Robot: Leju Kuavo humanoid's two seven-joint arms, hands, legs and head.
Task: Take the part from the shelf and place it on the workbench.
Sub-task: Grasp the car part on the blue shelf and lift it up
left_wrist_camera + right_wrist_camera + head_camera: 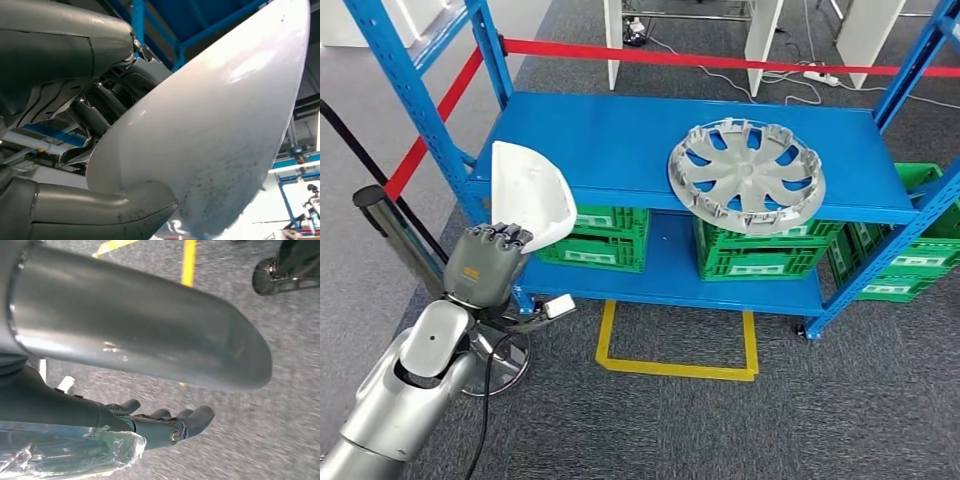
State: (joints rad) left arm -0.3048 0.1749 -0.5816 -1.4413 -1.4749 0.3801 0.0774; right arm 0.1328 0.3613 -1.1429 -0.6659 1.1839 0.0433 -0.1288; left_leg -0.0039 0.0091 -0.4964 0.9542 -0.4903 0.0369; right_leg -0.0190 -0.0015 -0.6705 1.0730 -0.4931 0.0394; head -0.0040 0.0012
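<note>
White part (530,196), a smooth curved plastic shell, sits in the left hand (483,266) at about nine o'clock in the head view, raised just in front of the left end of the blue shelf (622,150) and overlapping its front edge. The left wrist view shows the dark fingers (94,112) and thick grey thumb (113,210) clamped on opposite faces of the shell's edge. On the shelf's top deck, toward three o'clock from the part and well apart from it, lies a silver wheel cover (746,176), its rim hanging slightly over the front edge. Green crates (610,240) stand on the lower deck, and yellow tape (675,365) marks the grey carpet at six o'clock. The right hand (166,425) hangs over the carpet, its fingers slightly curled, apart, holding nothing.
</note>
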